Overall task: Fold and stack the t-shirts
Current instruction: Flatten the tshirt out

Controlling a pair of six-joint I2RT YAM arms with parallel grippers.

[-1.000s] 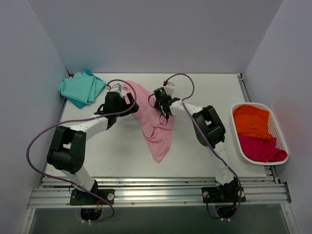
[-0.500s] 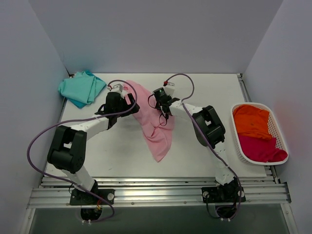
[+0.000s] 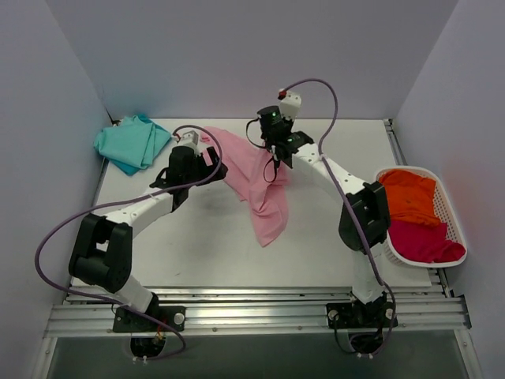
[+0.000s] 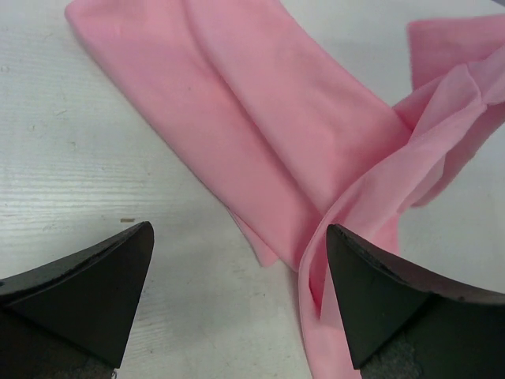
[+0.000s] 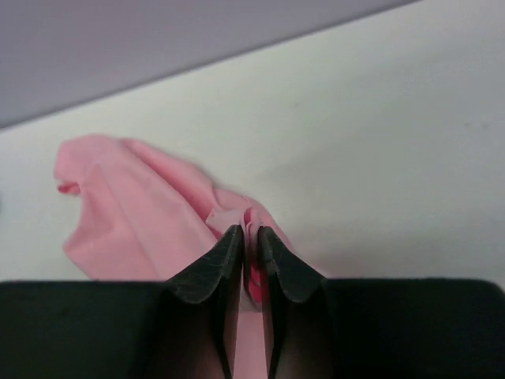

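Pinching the pink t-shirt (image 3: 267, 207) up for folding, right gripper (image 5: 248, 237) clamped on it, left gripper (image 4: 238, 233) gaping empty just over it.

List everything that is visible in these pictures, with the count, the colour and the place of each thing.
pink t-shirt: one, light pink, middle of the table, partly lifted and bunched
teal t-shirt: one, teal, far left corner of the table, folded
orange t-shirt: one, orange, far part of the basket
magenta t-shirt: one, magenta, near part of the basket
basket: one, white, right edge of the table
table: one, white, under everything
left gripper: one, black, open, over the pink t-shirt's left part
right gripper: one, black, shut on the pink t-shirt, at its far edge
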